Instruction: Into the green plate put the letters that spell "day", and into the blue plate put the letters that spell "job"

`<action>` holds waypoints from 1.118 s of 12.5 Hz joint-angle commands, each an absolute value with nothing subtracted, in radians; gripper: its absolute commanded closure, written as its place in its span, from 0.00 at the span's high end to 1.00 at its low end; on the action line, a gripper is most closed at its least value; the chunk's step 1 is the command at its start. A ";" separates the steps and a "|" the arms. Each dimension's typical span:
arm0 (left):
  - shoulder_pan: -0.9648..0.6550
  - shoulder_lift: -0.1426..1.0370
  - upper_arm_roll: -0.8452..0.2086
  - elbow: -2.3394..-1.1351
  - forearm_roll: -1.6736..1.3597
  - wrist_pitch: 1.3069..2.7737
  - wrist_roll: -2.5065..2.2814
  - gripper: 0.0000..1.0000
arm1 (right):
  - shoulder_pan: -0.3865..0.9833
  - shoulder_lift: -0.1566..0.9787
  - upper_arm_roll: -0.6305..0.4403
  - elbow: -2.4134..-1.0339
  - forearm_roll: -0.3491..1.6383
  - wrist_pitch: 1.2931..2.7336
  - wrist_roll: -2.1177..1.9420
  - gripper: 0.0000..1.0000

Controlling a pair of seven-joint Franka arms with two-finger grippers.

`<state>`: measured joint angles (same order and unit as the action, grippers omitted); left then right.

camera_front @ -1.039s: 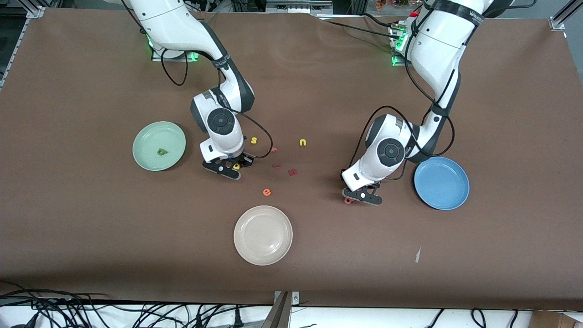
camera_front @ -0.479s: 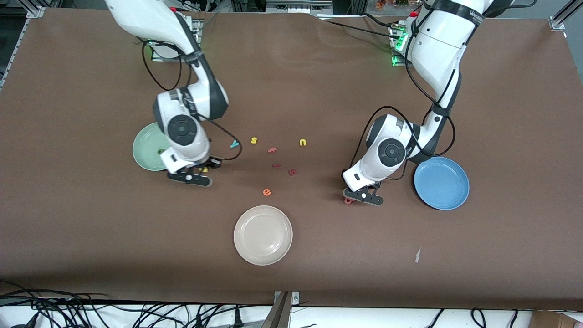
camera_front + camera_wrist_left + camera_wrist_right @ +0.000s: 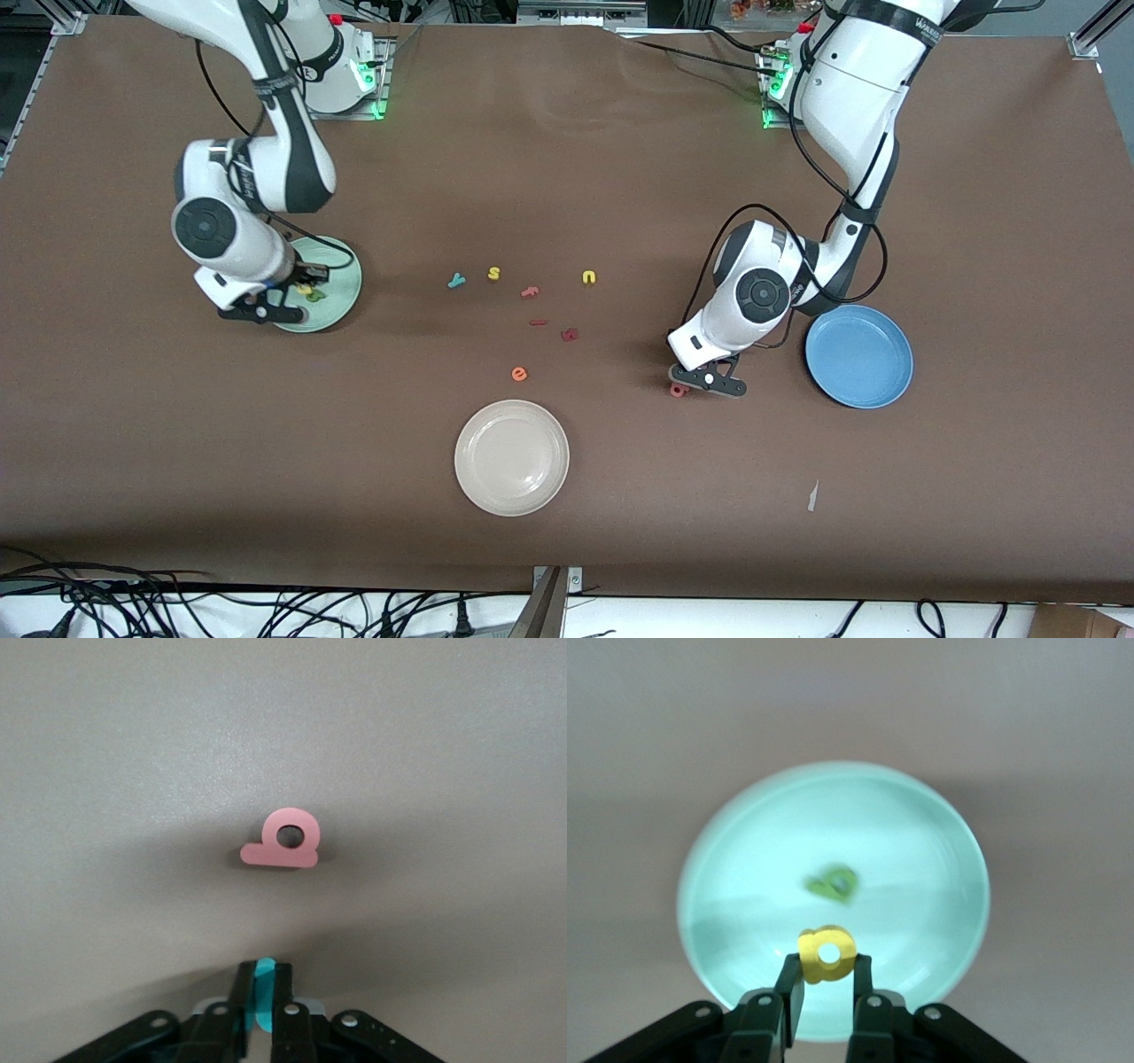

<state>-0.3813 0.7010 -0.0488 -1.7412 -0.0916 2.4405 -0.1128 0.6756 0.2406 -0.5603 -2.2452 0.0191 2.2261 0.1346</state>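
**Front view:** right claw point(image 3: 301, 291) is over the green plate point(image 3: 341, 266), mid-height at the right arm's end of the frame, clamped on the yellow "a" point(image 3: 304, 289). The dark green "d" point(image 3: 314, 297) lies in that plate. Left claw point(image 3: 704, 379) is low at the bench point(image 3: 177, 461), just beside the salmon "b" point(image 3: 678, 390). The blue plate point(image 3: 859, 356) is near it toward the left arm's end and holds no letter.

Mid-frame cluster, all apart:
- cyan "y" point(image 3: 456, 281)
- yellow "s" point(image 3: 494, 273)
- salmon "f" point(image 3: 530, 291)
- yellow "u" point(image 3: 589, 277)
- two dark red bits point(image 3: 538, 322), shape unclear
- orange "e" point(image 3: 519, 374)

The cream plate point(image 3: 511, 456) sits lower middle. There is wide bare bench in the upper and lower parts of the frame. Cables point(image 3: 133, 602) hang off the lower edge. Black lettering on the left arm's link point(image 3: 921, 27) is not legible.

**Left wrist view:** left claw point(image 3: 263, 979) is pinched narrow on a cyan letter point(image 3: 264, 992), only its edge showing. The "b" point(image 3: 285, 840) lies flat ahead with bare bench all around.

**Right wrist view:** right claw point(image 3: 826, 970) grips the "a" point(image 3: 827, 954) above the green plate point(image 3: 744, 859), inside its rim. The "d" point(image 3: 835, 883) is near the plate's middle.
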 commanded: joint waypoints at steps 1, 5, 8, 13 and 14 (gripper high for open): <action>-0.396 0.669 -0.038 -1.779 -0.107 2.430 -0.110 0.00 | 0.684 0.179 -0.592 -2.390 0.023 2.317 0.095 0.17; -0.358 0.583 0.001 -1.778 -0.103 2.341 -0.095 0.00 | 0.683 0.224 -0.594 -2.427 0.025 2.385 0.112 1.00; -0.224 0.499 -0.002 -1.782 -0.100 2.234 0.025 0.00 | 0.692 0.193 -0.557 -2.360 0.025 2.258 0.179 1.00; -0.020 0.500 0.000 -1.804 -0.103 2.226 0.376 0.00 | 0.703 0.247 -0.358 -2.186 0.026 2.212 0.605 1.00; -0.020 0.508 0.000 -1.804 -0.103 2.226 0.373 0.08 | 0.704 0.264 -0.322 -2.175 0.049 2.230 0.740 1.00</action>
